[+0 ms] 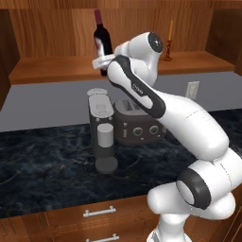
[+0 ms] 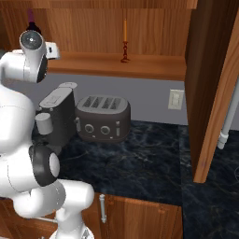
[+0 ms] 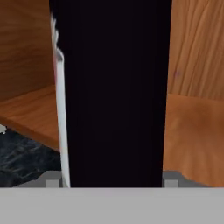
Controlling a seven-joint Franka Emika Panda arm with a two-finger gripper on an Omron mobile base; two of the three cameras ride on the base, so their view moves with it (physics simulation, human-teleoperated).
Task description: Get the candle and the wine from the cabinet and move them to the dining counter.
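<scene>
The wine (image 1: 102,40) is held up off the left of the cabinet shelf (image 1: 52,70), leaning slightly. My gripper (image 1: 101,63) is shut on its lower body. In the hand view the dark bottle (image 3: 113,96) spans the whole gap of the gripper (image 3: 111,181), with a strip of white label along its left edge. Only its dark red neck (image 2: 31,16) shows behind my arm in the right base view. Further right on the shelf, the orange candle (image 1: 169,38) (image 2: 124,39) stands upright in its small dark red holder, well apart from the gripper. The dining counter is out of view.
Below the shelf, a black marble countertop (image 1: 47,165) carries a coffee machine (image 1: 102,132) and a toaster (image 1: 137,125). An open cabinet door (image 2: 210,84) with a grey bar handle (image 2: 228,116) juts out on the right. A wall socket (image 2: 176,99) sits beside it.
</scene>
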